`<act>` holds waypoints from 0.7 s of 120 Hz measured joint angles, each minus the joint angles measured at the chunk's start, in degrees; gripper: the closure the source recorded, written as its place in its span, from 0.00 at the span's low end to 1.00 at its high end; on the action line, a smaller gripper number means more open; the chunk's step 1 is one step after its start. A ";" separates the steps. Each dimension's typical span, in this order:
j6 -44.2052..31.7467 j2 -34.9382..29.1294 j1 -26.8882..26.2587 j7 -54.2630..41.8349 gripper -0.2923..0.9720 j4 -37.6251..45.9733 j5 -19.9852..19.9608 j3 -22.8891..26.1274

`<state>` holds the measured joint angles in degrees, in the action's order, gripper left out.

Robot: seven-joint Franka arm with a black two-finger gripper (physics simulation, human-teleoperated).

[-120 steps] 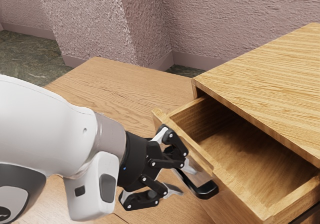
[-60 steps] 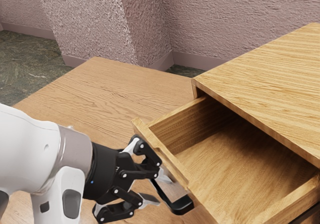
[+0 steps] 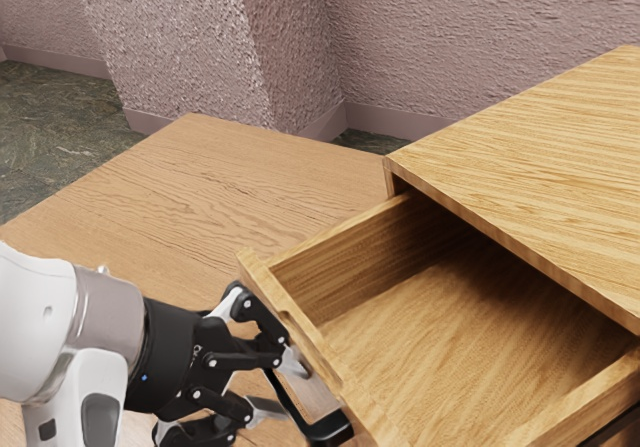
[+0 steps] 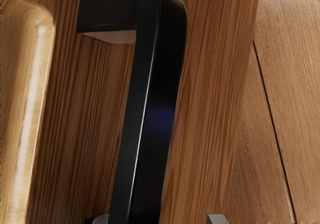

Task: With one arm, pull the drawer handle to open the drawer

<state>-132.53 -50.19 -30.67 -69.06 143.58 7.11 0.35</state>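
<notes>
The wooden drawer (image 3: 300,329) stands pulled far out of the cabinet (image 3: 540,157), and its bare inside (image 3: 450,337) shows. Its black bar handle (image 3: 322,427) sits on the drawer front at the exterior view's lower middle. My black gripper (image 3: 280,385) comes in from the exterior view's lower left and is open around that handle, one finger above the bar and one below. In the wrist view the handle (image 4: 150,124) runs up the drawer's front panel (image 4: 210,83), with the grey fingertips (image 4: 100,219) on either side of it.
The cabinet rests on a wooden table (image 3: 220,187) that stretches toward the exterior view's left and back. Rough pink walls (image 3: 450,37) and a pillar (image 3: 190,37) stand behind it. A dark floor (image 3: 50,107) lies past the table's far left edge.
My hand has drawn back toward the exterior view's lower left with the handle in it. The drawer has slid out further with it, so more of its inside shows.
</notes>
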 joint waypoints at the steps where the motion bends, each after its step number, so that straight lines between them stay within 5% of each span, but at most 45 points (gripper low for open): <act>1: 0.05 -0.09 0.02 0.00 0.62 0.02 0.00 0.00; 84: 2.09 -4.88 0.34 0.29 0.64 2.33 0.14 0.01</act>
<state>-130.44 -55.06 -30.33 -68.77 145.90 7.25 0.36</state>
